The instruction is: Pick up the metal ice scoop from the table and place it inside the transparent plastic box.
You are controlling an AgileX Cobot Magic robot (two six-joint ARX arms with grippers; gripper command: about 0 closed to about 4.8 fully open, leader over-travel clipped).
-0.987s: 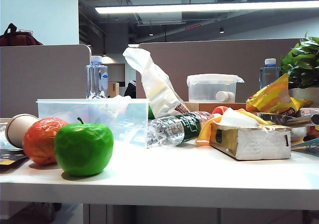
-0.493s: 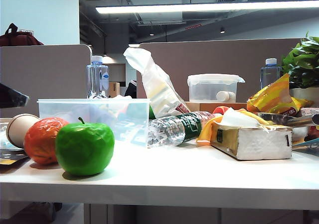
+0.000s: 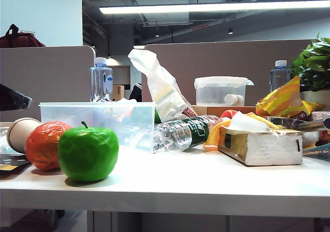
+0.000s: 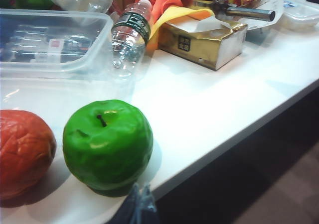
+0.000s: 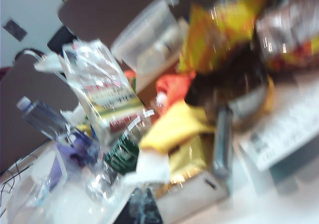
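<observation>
While the left fingers (image 4: 135, 208) hung at the bench (image 3: 206, 185) edge beside the green apple (image 4: 107, 143), I could not tell their grip. The transparent plastic box (image 3: 98, 119) stood behind the apple. The metal ice scoop (image 3: 301, 123) lay far right, probably stiff and slippery, best taken at the handle. The right fingers (image 5: 142, 209) faced it, clenched.

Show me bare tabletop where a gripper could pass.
Free: the white tabletop along its front edge, between the glossy green apple and the opened cardboard tissue box. Crowded: behind, around the lying clear plastic bottle and wide transparent plastic box.
</observation>
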